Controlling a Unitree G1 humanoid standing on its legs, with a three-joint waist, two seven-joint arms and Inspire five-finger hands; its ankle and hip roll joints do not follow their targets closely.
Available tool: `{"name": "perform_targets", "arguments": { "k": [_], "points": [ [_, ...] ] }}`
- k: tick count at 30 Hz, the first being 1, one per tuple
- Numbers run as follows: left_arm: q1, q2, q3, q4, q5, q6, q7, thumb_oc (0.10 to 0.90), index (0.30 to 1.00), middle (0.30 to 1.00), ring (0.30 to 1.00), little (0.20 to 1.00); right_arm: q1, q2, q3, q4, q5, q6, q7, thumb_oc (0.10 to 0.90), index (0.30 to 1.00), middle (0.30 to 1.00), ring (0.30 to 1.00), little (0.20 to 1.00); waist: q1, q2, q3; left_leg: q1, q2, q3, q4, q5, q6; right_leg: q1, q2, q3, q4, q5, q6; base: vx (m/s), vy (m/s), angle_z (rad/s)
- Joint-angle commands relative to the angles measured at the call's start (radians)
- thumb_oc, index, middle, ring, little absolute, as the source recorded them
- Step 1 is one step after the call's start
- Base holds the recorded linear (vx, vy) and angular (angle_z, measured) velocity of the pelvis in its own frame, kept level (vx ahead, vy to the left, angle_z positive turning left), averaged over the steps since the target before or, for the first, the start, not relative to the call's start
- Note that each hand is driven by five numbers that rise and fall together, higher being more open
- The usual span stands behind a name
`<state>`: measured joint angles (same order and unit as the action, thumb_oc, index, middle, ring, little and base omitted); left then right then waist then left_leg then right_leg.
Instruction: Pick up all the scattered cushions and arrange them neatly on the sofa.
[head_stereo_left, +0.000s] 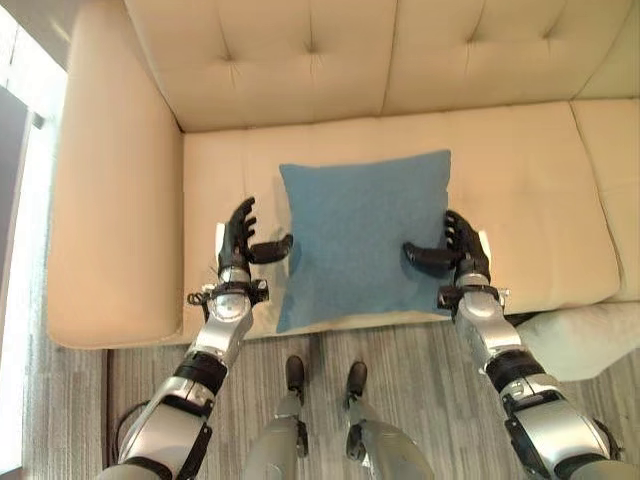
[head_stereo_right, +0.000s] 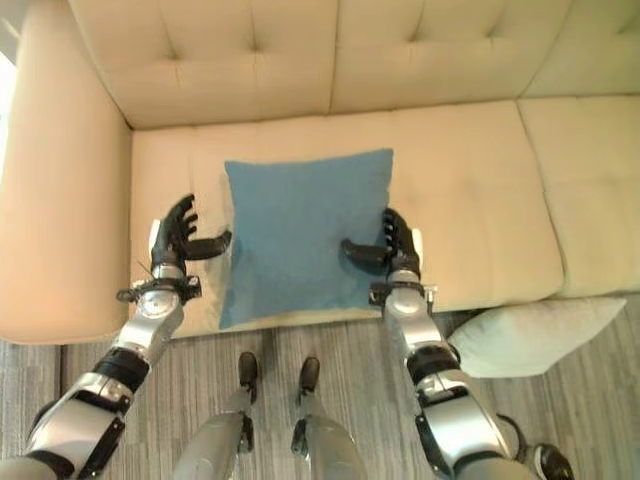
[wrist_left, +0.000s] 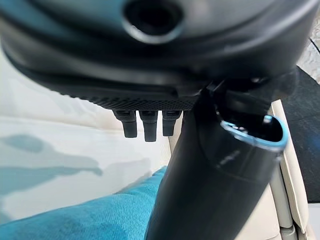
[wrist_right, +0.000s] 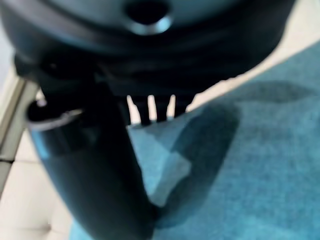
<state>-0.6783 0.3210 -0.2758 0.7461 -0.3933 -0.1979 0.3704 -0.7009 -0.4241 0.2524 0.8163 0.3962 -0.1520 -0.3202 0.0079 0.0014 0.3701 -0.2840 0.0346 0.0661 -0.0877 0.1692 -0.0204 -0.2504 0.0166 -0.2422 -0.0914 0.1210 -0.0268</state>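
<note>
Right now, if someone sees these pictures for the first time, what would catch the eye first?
First the blue cushion, lying flat on the seat of the cream sofa, its front corner over the seat's edge. The left hand and right hand flank it, both open, thumbs pointing inward at its sides. A pale cushion lies on the floor by the sofa's front, to the robot's right.

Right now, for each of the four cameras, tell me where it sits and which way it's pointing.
Left eye view: head camera, looking down at the sofa; blue cushion on the seat, left hand and right hand open at its sides.
Right eye view: same scene, plus a pale cushion on the floor.
Left wrist view: on the left wrist, along the hand toward the cushion's edge.
Right wrist view: on the right wrist, over the cushion.
All four share the blue cushion.
</note>
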Motion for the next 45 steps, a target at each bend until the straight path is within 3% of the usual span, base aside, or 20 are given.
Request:
{"name": "perform_targets", "arguments": {
  "k": [1,5,10,14,23,27,29,32,33,34,35,40,45],
  "points": [
    [-0.091,0.045,-0.025,0.001,0.014,-0.102,0.05,0.8,0.9,0.9,0.9,0.9,-0.099,-0.025,0.025,-0.073,-0.025,-0.104,-0.042,0.8,0.9,0.9,0.9,0.9,0.005,-0.074,-0.043,0.002,-0.025,-0.037,0.029,-0.137,-0.021,0.009,-0.079,0.06,0.004,-0.081,0.127,0.02,0.006,-0.08],
    [-0.1,0.044,-0.026,-0.008,0.021,-0.099,0.06,0.8,0.9,0.9,0.9,0.9,-0.11,-0.045,0.006,-0.128,-0.039,-0.118,-0.069,0.8,0.9,0.9,0.9,0.9,0.0,-0.082,-0.036,-0.009,-0.022,-0.035,0.024,-0.134,-0.021,-0.007,-0.073,0.068,0.004,-0.08,0.13,0.02,0.004,-0.03],
    [-0.057,0.017,-0.015,-0.02,0.046,-0.087,0.077,0.8,0.9,0.9,0.9,0.9,-0.043,-0.076,-0.076,-0.317,-0.111,-0.146,-0.135,0.8,0.9,0.9,0.9,0.9,-0.02,-0.088,-0.034,0.018,-0.022,-0.032,0.01,-0.147,-0.018,0.006,-0.071,0.079,0.004,-0.092,0.129,0.05,0.015,-0.07],
    [-0.036,-0.009,-0.017,-0.012,0.05,-0.078,0.083,0.8,0.9,0.9,0.9,0.9,-0.005,-0.08,-0.097,-0.358,-0.157,-0.132,-0.156,0.8,0.9,0.9,0.9,0.9,-0.032,-0.085,-0.034,0.035,-0.025,-0.03,0.008,-0.158,-0.016,0.019,-0.073,0.08,0.004,-0.099,0.128,0.02,0.007,-0.01],
    [-0.132,-0.016,-0.062,0.042,0.006,-0.075,0.067,0.8,0.9,0.9,0.9,0.9,-0.123,-0.067,0.01,-0.187,-0.082,-0.09,-0.103,0.8,0.9,0.9,0.9,0.9,-0.043,-0.066,0.008,-0.021,-0.035,-0.029,0.021,-0.144,-0.02,-0.033,-0.091,0.085,0.02,-0.088,0.121,-0.03,-0.008,0.0],
    [-0.174,-0.029,-0.087,0.062,-0.03,-0.078,0.046,0.8,0.9,0.9,0.9,0.9,-0.189,-0.03,0.067,-0.106,-0.018,-0.081,-0.056,0.8,0.9,0.9,0.9,0.9,-0.043,-0.054,0.025,-0.045,-0.037,-0.029,0.018,-0.132,-0.021,-0.065,-0.095,0.089,0.028,-0.084,0.12,-0.03,-0.015,0.0],
    [-0.217,-0.077,-0.12,0.068,-0.102,-0.095,0.014,0.8,0.9,0.9,0.9,0.9,-0.237,0.059,0.129,-0.035,0.086,-0.079,0.015,0.8,0.9,0.9,0.9,0.9,-0.037,-0.035,0.042,-0.057,-0.037,-0.026,0.016,-0.126,-0.023,-0.081,-0.094,0.092,0.028,-0.083,0.12,-0.03,-0.038,0.02],
    [-0.23,-0.161,-0.148,0.047,-0.194,-0.104,-0.024,0.8,0.9,0.9,0.9,0.9,-0.226,0.158,0.144,-0.068,0.232,-0.103,0.076,0.8,0.9,0.9,0.9,0.9,-0.036,-0.021,0.053,-0.054,-0.038,-0.027,0.012,-0.122,-0.026,-0.078,-0.093,0.1,0.026,-0.083,0.119,-0.01,-0.021,0.0],
    [-0.225,-0.185,-0.16,0.031,-0.209,-0.106,-0.028,0.637,0.655,0.655,0.655,0.655,-0.212,0.184,0.14,-0.094,0.276,-0.116,0.088,0.4,0.3,0.3,0.3,0.3,-0.037,-0.019,0.053,-0.051,-0.038,-0.028,0.011,-0.122,-0.026,-0.075,-0.092,0.101,0.024,-0.084,0.118,0.0,0.0,0.0],
    [-0.216,-0.204,-0.168,0.014,-0.211,-0.105,-0.034,0.568,0.552,0.552,0.552,0.552,-0.194,0.203,0.136,-0.116,0.301,-0.124,0.101,0.4,0.3,0.3,0.3,0.3,-0.039,-0.016,0.054,-0.046,-0.037,-0.028,0.01,-0.124,-0.027,-0.07,-0.091,0.102,0.023,-0.086,0.118,0.0,0.0,0.0],
    [-0.203,-0.224,-0.179,-0.003,-0.215,-0.104,-0.044,0.4,0.3,0.3,0.3,0.3,-0.174,0.217,0.134,-0.132,0.315,-0.135,0.113,0.4,0.3,0.3,0.3,0.3,-0.04,-0.013,0.052,-0.04,-0.037,-0.029,0.008,-0.125,-0.027,-0.065,-0.091,0.1,0.023,-0.089,0.117,0.0,0.0,0.0],
    [-0.153,-0.253,-0.194,-0.066,-0.224,-0.109,-0.061,0.4,0.3,0.3,0.3,0.3,-0.099,0.235,0.135,-0.215,0.303,-0.148,0.131,0.4,0.3,0.3,0.3,0.3,-0.045,-0.011,0.044,-0.009,-0.037,-0.028,0.003,-0.127,-0.028,-0.041,-0.088,0.098,0.024,-0.095,0.117,0.0,0.0,0.0],
    [-0.038,-0.212,-0.202,-0.231,-0.175,-0.092,-0.09,0.4,0.3,0.3,0.3,0.3,0.089,0.211,0.1,-0.362,0.321,-0.154,0.191,0.4,0.3,0.3,0.3,0.3,-0.052,0.001,0.026,0.077,-0.025,-0.026,0.016,-0.159,-0.022,0.005,-0.091,0.095,0.118,-0.155,0.111,0.03,-0.021,0.04]
  ]
}}
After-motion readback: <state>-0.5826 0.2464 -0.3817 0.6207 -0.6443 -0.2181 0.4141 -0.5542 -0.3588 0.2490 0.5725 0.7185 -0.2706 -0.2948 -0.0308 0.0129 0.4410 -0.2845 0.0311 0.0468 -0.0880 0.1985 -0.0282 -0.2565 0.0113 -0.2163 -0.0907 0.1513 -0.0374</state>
